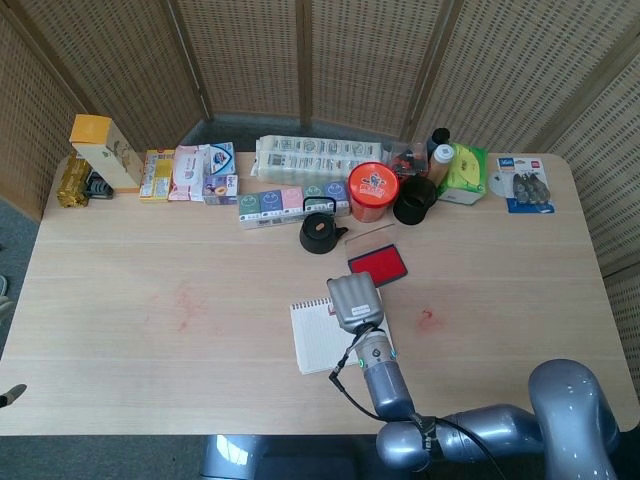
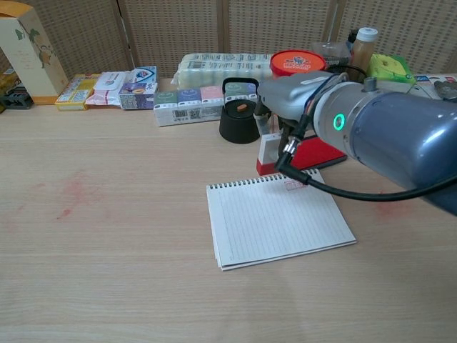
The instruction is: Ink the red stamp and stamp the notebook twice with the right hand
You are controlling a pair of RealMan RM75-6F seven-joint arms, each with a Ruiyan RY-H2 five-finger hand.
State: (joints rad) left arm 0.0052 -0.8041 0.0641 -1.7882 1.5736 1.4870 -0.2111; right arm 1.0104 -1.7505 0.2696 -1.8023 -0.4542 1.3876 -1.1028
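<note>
My right hand point(image 2: 296, 107) grips the red stamp point(image 2: 268, 156) by its white upper part, the red base facing down. It hangs just above the spiral top edge of the notebook point(image 2: 278, 225), which lies open on the table. One red print point(image 2: 294, 186) shows on the page near its top right corner. The red ink pad point(image 2: 319, 151) lies open behind the notebook, partly hidden by my arm. In the head view the right hand point(image 1: 348, 300) covers the stamp, over the notebook point(image 1: 318, 342) with the ink pad point(image 1: 378, 262) beyond it. Only the tip of the left hand is visible, at the left edge of the head view.
A black kettle point(image 2: 239, 120) stands just behind the hand, next to an orange tub point(image 2: 296, 66) and a black cup point(image 1: 413, 206). Boxes and tissue packs point(image 2: 203, 96) line the table's back edge. Red smears mark the wood at left point(image 2: 71, 193) and right point(image 1: 427, 318).
</note>
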